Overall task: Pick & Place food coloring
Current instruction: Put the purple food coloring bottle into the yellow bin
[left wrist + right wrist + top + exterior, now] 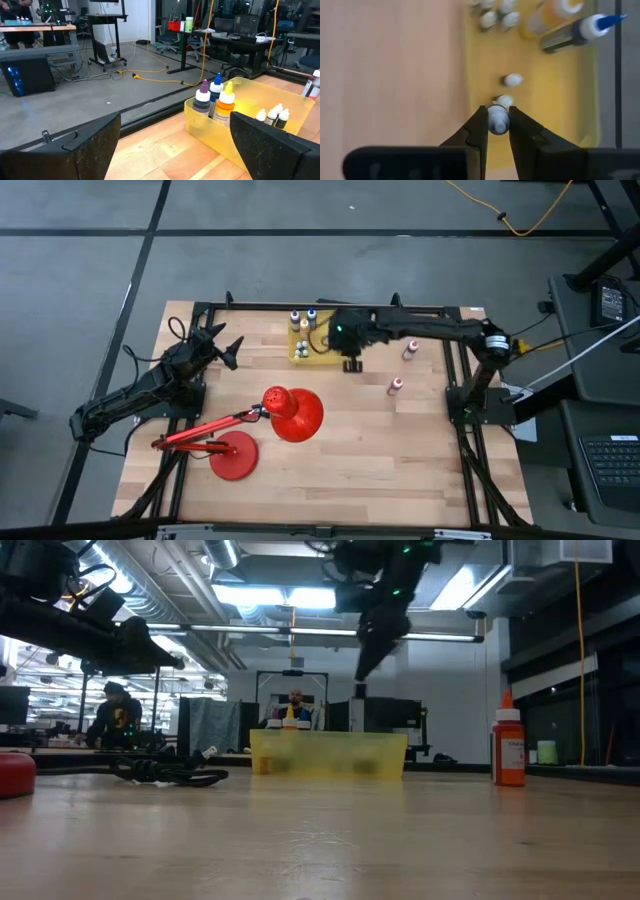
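My right gripper hangs over the near end of a translucent yellow bin, shut on a tiny food coloring bottle with a white cap. More tiny bottles lie on the bin's floor, and several stand together at one end. Three taller dropper bottles stand at the bin's far end. Two pink bottles stand on the table right of the bin. My left gripper waits open, level, at the table's left, facing the bin. My right gripper pinches the tiny bottle's white cap between its two fingertips. The fingers come from above, slanting down. The bottle is lifted clear above the bin's floor; the cap hides its body in the wrist view.
A red desk lamp lies on the table's near left, its shade close to the bin. A black frame rail runs along the far edge. Bare wood lies at the near right.
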### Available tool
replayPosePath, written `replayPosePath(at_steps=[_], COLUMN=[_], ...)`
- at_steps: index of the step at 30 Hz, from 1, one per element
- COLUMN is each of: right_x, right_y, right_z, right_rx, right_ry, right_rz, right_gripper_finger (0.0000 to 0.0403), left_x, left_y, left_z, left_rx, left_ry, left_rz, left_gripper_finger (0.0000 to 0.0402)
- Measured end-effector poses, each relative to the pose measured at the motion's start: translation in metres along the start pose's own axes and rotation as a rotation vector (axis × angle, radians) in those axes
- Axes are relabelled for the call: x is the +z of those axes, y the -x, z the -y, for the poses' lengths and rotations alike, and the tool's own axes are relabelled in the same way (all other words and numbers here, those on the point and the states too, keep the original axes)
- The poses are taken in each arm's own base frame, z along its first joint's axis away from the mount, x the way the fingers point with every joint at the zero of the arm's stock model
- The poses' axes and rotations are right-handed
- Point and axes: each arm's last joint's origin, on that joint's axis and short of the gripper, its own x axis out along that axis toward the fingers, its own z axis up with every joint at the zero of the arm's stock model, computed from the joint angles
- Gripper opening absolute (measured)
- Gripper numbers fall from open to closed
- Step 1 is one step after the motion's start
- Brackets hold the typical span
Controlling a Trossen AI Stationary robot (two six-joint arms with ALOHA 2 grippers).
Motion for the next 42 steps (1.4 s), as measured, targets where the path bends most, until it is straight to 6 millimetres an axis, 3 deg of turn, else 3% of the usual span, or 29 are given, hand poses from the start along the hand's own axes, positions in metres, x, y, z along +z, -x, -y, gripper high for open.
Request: replayPosePath(at_steps=[7,14,20,33,42], right_x=[0.017,0.014,0.011,0.008,0.008], right_y=[-0.038,-0.078,-0.098,-0.128,-0.129], right_z=[0.028,0.028,0.025,0.027,0.027], right_rx=[0.023,0.079,0.102,0.1,0.099], right_ry=[-0.051,-0.069,-0.071,-0.078,-0.078], right_rz=[0.003,-0.015,-0.043,-0.053,-0.054], right_gripper_finger=[0.0063,0.0067,0.0065,0.0073,0.0084], left_x=[0.0,0.0,0.0,0.0,0.0], left_y=[0.0,0.0,0.0,0.0,0.0], left_z=[0.0,0.0,0.0,0.0,0.0], left_rx=[0.0,0.0,0.0,0.0,0.0], left_ry=[0.0,0.0,0.0,0.0,0.0], left_rz=[0.0,0.001,0.0,0.001,0.001], left_gripper_finger=[0.0365,0.0364,0.0364,0.0363,0.0363])
